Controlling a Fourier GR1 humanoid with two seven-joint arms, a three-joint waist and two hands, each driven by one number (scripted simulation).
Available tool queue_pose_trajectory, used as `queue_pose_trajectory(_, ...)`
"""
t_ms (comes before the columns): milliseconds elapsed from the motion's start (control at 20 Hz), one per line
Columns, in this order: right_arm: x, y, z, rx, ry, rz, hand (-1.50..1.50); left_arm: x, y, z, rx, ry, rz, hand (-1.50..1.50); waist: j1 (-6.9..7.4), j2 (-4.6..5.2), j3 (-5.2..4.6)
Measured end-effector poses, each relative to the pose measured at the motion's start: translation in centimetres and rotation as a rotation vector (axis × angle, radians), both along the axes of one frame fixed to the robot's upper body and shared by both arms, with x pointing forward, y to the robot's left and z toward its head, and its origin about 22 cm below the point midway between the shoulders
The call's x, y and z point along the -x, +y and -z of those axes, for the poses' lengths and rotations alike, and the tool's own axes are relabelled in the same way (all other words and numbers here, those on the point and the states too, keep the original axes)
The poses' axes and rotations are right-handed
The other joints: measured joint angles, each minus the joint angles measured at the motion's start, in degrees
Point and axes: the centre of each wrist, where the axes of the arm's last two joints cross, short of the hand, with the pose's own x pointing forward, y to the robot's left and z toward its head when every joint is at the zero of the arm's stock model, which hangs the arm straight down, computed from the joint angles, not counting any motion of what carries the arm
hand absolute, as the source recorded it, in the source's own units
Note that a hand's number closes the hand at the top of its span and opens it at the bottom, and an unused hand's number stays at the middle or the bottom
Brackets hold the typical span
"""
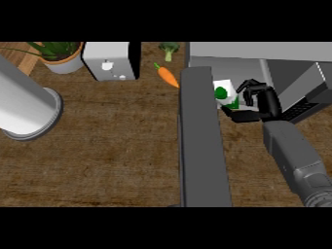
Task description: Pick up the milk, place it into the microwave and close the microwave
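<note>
**Carrying the milk toward the microwave**

Holding the milk (226, 93) in my right hand (257, 102), I have my fingers at its right edge and my thumb along its near, lower side, so the hand is closed on the carton and part of it is hidden from me. The milk sits just beside the door (201, 141), which stands swung wide open and runs as a long dark slab down the middle of my view. I judge the door is left that way so the mouth of the microwave (269, 61) stays free for loading; the carton is near the opening, but I cannot tell whether it is already past the threshold or only in front of it.

My grey forearm comes in from the lower right and angles up to the carton, which keeps the arm on the cavity side of the door, not across it. My left hand shows nowhere.

The milk is a small white carton with a green mark on its face. It looks upright or slightly tilted in my grip; I cannot say which.

Off to the left on the bench (111, 146) lie a carrot (168, 76) and a broccoli (169, 48), well apart from my work. Setting the carton inside and shutting the door remain to be done, as I judge it.
</note>
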Motion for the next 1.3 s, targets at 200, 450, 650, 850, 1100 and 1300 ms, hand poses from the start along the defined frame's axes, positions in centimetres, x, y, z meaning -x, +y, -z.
queue_pose_trajectory(200,-1.1,-1.0,-1.8,0.029,0.005,0.007,1.50,-0.8,-0.1,0.0,-0.003,-0.017,0.021,-1.50,0.71,0.44,0.02)
queue_pose_trajectory(450,-2.5,-1.4,-4.0,0.126,-0.006,0.057,1.50,-1.7,0.1,-0.1,-0.012,-0.046,0.033,-1.50,1.91,1.06,0.05)
queue_pose_trajectory(650,-3.3,-1.9,-5.6,0.204,-0.020,0.138,1.50,-2.3,0.0,-0.3,-0.009,-0.056,0.055,-1.50,2.96,1.64,0.11)
queue_pose_trajectory(850,-3.7,-2.5,-6.4,0.242,-0.038,0.202,1.50,-2.9,0.0,-0.3,-0.007,-0.062,0.072,-1.50,4.00,2.40,0.18)
queue_pose_trajectory(1100,-4.2,-3.6,-7.8,0.270,-0.036,0.268,1.50,-3.4,0.0,-0.4,-0.014,-0.073,0.089,-1.50,5.17,2.99,0.24)
queue_pose_trajectory(1300,-4.3,-4.5,-8.6,0.277,-0.039,0.307,1.50,-3.8,0.2,-0.5,-0.021,-0.072,0.091,-1.50,5.67,3.38,0.29)
